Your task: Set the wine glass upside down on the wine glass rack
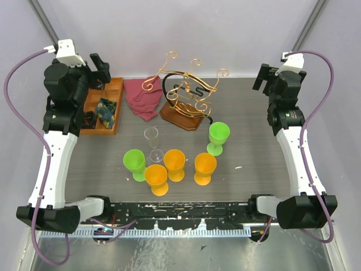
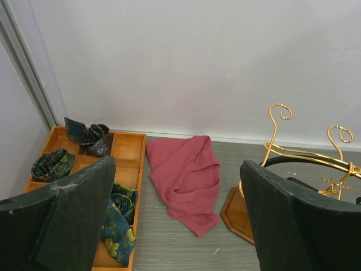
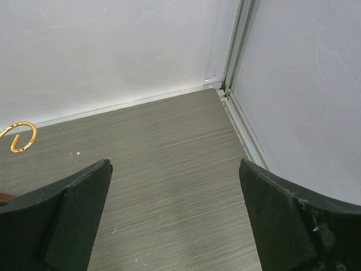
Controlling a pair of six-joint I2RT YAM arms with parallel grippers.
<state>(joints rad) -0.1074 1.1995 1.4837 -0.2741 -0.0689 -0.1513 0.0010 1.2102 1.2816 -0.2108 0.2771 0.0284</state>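
A clear wine glass [image 1: 152, 142] stands upright mid-table, among coloured goblets. Behind it is the wine glass rack [image 1: 189, 96], gold scrolled wire with a dark arched post on a brown wooden base; its wire [image 2: 304, 151] and base corner show at the right of the left wrist view. My left gripper [image 1: 101, 70] [image 2: 177, 166] hangs open at the back left, over the tray, with nothing between its fingers. My right gripper [image 1: 260, 79] [image 3: 175, 164] is open and empty at the back right, over bare table. Both are far from the glass.
Two green goblets [image 1: 134, 161] [image 1: 219, 135] and three orange goblets [image 1: 175, 162] stand round the glass. A compartmented wooden tray [image 1: 114, 89] [image 2: 128, 147] with rolled ties sits back left. A red cloth [image 1: 144, 96] [image 2: 186, 175] lies between tray and rack. White walls enclose the table.
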